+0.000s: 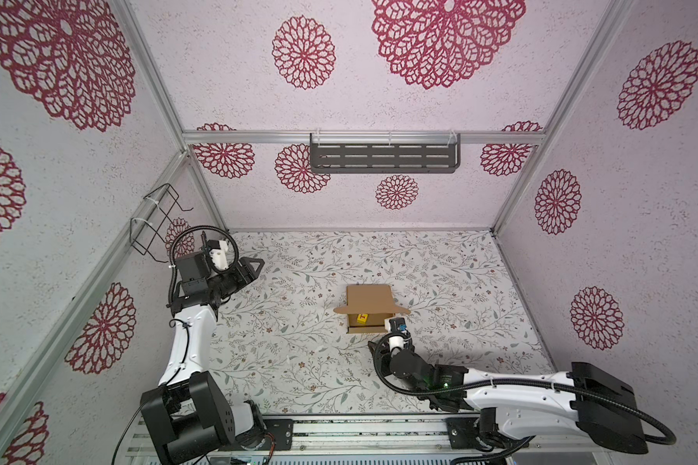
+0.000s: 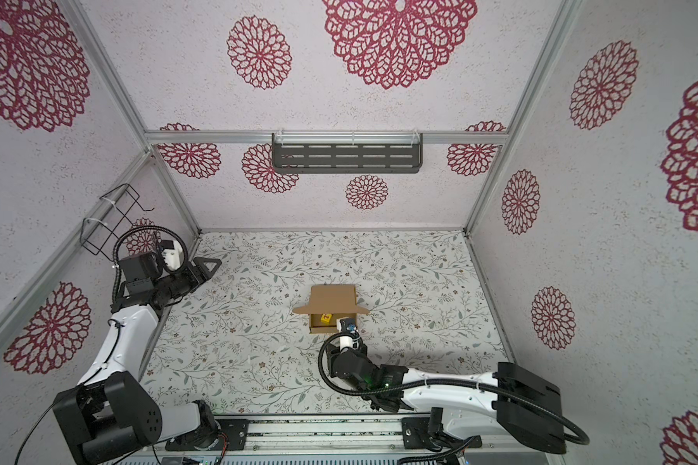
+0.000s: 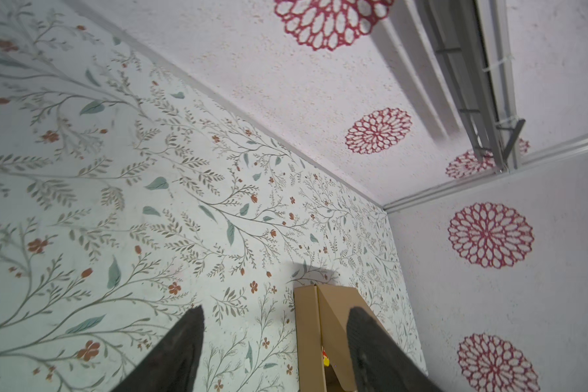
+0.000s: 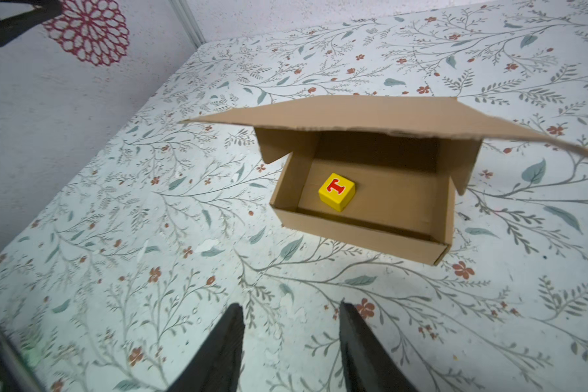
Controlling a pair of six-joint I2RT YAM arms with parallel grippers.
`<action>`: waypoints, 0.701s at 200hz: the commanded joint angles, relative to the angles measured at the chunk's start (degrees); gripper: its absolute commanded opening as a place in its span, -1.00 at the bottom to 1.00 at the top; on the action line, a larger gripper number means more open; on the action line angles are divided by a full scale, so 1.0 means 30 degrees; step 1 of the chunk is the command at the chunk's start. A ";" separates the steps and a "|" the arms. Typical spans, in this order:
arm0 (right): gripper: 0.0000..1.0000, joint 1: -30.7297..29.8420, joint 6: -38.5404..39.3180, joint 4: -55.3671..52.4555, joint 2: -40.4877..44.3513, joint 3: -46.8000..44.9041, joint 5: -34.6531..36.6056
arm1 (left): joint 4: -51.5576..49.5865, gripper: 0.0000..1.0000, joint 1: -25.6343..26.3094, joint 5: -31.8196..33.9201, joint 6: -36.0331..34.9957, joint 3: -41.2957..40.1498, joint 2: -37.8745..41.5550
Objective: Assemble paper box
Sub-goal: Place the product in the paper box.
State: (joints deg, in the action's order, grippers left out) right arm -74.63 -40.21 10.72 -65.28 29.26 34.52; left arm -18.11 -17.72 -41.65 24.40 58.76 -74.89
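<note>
**1.** Table (image 1: 299, 374), with a floral-print top. We recorded it carrying the box and the cube.

**2.** Paper box (image 4: 370, 237), plain tan cardboard. We found it folded into a shallow tray near the table's middle. Its lid was raised along the far wall and the side tabs were spread outward.

**3.** Left gripper (image 3: 275, 309). We noted it released, with the fingers apart and nothing between them. It was held above the table by the left wall, well apart from the box.

**4.** Right gripper (image 4: 290, 305). We noted it likewise released and empty, over the table near the box's front wall and not touching it.

**5.** Yellow cube (image 4: 336, 191), with a red letter T on top. We found it inside the box, toward its left wall.
</note>
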 commanded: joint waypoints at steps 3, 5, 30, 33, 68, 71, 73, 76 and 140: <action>0.02 -0.0086 -0.0353 -0.3650 0.1592 0.1286 0.0232 | -0.2993 0.46 0.1995 -0.0480 -0.3927 0.2092 -0.0608; 0.03 -0.0070 -0.0379 -0.3952 0.1695 0.1408 0.0231 | -0.3282 0.47 0.2181 -0.0394 -0.4255 0.2392 -0.0691; 0.18 0.1993 -0.0575 -0.6795 0.2417 0.2588 -0.1372 | -0.6794 0.56 0.4942 0.1306 -0.7486 0.5262 -0.1596; 0.17 0.2655 -0.0621 -0.7023 0.2407 0.2733 -0.1785 | -0.7037 0.56 0.5250 0.1482 -0.7658 0.5506 -0.1694; 0.14 0.6320 0.0385 -0.8594 0.2088 0.5004 -0.4324 | -0.7584 0.56 0.7771 0.2157 -0.7623 0.6807 -0.2896; 0.14 0.6539 0.0492 -0.8757 0.2077 0.5207 -0.4468 | -0.7539 0.56 0.7969 0.2163 -0.7503 0.6783 -0.3007; 0.14 0.6647 0.0587 -0.8846 0.2073 0.5333 -0.4570 | -0.7450 0.56 0.8098 0.2186 -0.7471 0.6766 -0.3086; 0.14 0.6921 0.0725 -0.8997 0.2071 0.5489 -0.4700 | -0.7354 0.56 0.8303 0.2178 -0.7385 0.6723 -0.3203; 0.15 1.1759 0.2407 -1.0182 -0.0325 0.8139 -0.8574 | -0.5912 0.67 1.1648 0.3524 -0.7040 0.5733 -0.5275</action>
State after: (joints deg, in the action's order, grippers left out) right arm -42.85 -36.01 -17.21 -63.13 51.03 14.46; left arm -37.23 15.33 -32.97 3.22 77.76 -88.79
